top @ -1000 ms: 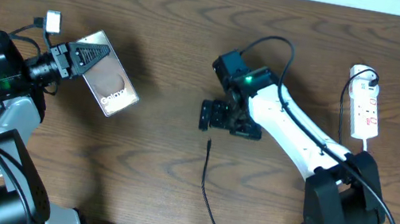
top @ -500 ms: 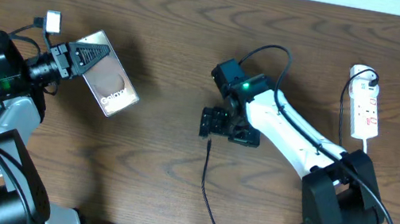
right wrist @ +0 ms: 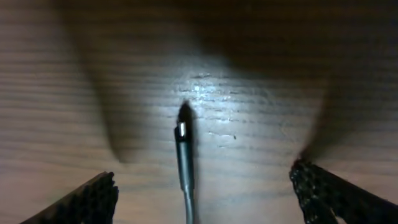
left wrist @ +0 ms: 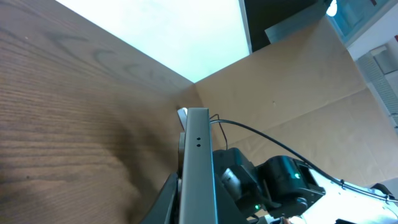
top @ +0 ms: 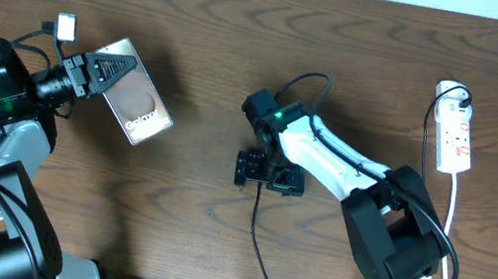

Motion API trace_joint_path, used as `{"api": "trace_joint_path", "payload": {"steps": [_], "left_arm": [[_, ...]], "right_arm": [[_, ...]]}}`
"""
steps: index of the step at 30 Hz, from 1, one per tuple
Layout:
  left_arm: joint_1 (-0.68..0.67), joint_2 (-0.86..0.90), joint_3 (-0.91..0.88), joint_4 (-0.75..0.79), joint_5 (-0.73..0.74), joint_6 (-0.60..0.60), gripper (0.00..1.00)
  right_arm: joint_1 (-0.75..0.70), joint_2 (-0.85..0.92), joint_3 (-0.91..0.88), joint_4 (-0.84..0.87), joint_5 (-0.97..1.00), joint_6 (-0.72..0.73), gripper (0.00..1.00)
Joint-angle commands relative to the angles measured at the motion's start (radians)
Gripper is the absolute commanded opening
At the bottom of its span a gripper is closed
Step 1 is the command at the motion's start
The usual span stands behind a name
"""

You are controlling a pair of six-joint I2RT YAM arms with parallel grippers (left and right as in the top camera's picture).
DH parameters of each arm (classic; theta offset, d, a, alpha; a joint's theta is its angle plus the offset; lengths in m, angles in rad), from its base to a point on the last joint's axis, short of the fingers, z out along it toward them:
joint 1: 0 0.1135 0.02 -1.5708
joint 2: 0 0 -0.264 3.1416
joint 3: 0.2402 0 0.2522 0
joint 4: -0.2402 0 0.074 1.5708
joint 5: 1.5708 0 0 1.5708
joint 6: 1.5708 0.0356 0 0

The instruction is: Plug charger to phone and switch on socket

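Wooden desk (top: 214, 44) carries the charger (top: 252, 225); its connector tip (right wrist: 182, 127) lies centred within the released right end effector (right wrist: 205, 185). Descend squarely, then clench behind the tip. Left end effector (top: 125, 65) grasps the tilted phone (top: 139, 107).

Robotics lab bench, 2 robot arms (top: 326, 157) at wood-grain table (top: 216, 34), cardboard screen (left wrist: 298, 93) alongside

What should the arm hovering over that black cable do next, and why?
Probably lower a touch and close the right gripper on the charger just behind its connector tip. Its fingers stand open on either side of the tip, which lies loose on the table, while the left gripper holds the phone up.
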Motion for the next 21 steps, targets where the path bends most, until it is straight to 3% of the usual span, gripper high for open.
{"api": "trace_joint_path", "payload": {"steps": [1, 11, 21], "left_arm": [[0.003, -0.020, 0.011, 0.008, 0.027, 0.007, 0.08], [0.003, -0.020, 0.011, 0.008, 0.027, 0.014, 0.08], [0.003, -0.020, 0.011, 0.008, 0.027, 0.014, 0.08]], "right_arm": [[0.005, 0.016, -0.007, 0.007, -0.021, 0.007, 0.87], [0.005, 0.016, -0.007, 0.010, -0.020, 0.008, 0.69], [0.005, 0.016, -0.007, 0.011, -0.019, 0.007, 0.35]]}}
